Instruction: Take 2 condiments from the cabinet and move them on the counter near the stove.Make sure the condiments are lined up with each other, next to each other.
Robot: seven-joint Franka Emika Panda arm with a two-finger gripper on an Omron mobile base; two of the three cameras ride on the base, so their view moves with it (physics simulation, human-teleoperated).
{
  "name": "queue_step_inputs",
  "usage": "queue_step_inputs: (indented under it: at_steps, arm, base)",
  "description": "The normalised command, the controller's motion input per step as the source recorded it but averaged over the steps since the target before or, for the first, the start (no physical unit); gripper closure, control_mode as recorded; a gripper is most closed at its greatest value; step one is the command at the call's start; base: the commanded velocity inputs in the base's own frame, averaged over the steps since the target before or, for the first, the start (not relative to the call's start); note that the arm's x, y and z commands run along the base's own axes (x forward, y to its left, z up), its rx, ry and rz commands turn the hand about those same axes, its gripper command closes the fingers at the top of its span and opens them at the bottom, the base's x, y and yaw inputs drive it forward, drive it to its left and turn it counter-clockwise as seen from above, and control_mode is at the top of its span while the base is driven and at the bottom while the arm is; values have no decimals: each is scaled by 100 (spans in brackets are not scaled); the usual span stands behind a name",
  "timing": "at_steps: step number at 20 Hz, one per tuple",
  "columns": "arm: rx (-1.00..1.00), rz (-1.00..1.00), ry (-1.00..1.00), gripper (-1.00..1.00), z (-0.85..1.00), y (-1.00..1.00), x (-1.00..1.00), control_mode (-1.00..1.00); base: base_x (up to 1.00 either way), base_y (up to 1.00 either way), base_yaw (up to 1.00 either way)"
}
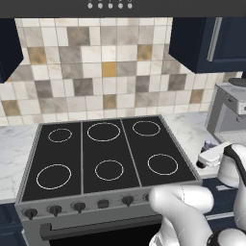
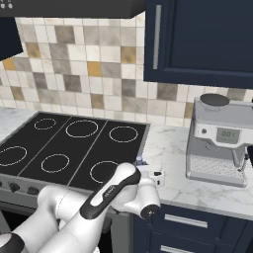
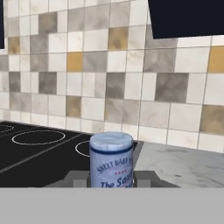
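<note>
Where the gripper [image 3: 112, 179] is clenched, one blue-capped bottle [image 3: 111, 159] is held; label partly read "SWEET BABY"; six burner rings are counted on the stove [image 1: 105, 153].

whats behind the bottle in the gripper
Behind the blue-capped bottle, shut in the gripper, are the stove edge, a strip of marble counter, then the tiled wall. The bottle's lower part is hidden.

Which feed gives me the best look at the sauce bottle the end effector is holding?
The hand view: the sauce bottle sits front and centre between the end effector's fingertips, blue cap and pale label plain. The left base view shows just a small bit of it beside the white hand; the right base view shows a sliver behind the arm.
</note>
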Motion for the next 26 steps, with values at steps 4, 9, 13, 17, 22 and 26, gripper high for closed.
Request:
queue_step_inputs:
  at_steps: [4,9,13,17,22,26]
  arm:
    - [0,0,0,100,-4,-2,10,-100]
    - [0,0,0,100,0,-7,13,-100]
    - [0,0,0,100,-3,-3,20,-100]
    - [0,0,0,100,-11,0,15,-100]
    - [0,0,0,100,-16,-6,7,-100]
    - [0,0,0,100,-19,-9,3,-100]
  base:
    - [0,0,0]
    - [0,0,0]
    - [0,0,0]
    - [0,0,0]
    - [0,0,0]
    - [0,0,0]
